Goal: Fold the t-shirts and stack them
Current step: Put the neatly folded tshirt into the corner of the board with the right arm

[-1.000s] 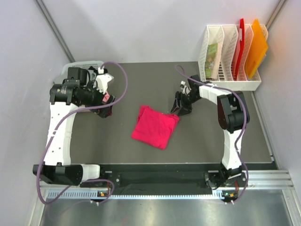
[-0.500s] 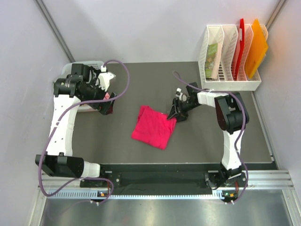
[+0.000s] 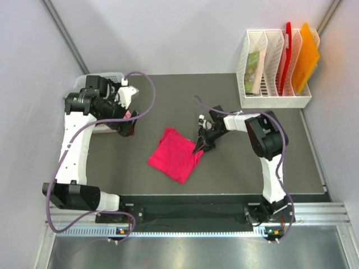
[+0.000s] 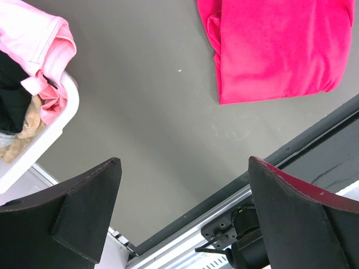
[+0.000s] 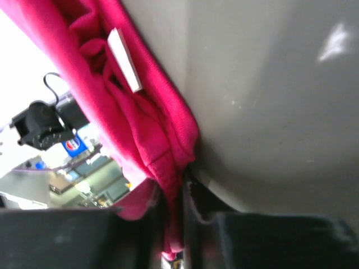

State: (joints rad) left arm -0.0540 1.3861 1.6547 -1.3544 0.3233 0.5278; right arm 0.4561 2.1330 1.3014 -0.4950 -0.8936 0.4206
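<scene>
Grey tabletop (image 3: 235, 162): R hand (image 3: 198, 147) pinches red t-shirt (image 3: 173, 154), white tag (image 5: 124, 60) unreadable; L hand (image 4: 184, 168) spread open.

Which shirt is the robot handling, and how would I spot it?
On the dark table, near its middle, lies a folded red shirt. The right arm's fingers pinch its edge. It is the only shirt on the table; the pink one sits in the white basket at the left.
</scene>
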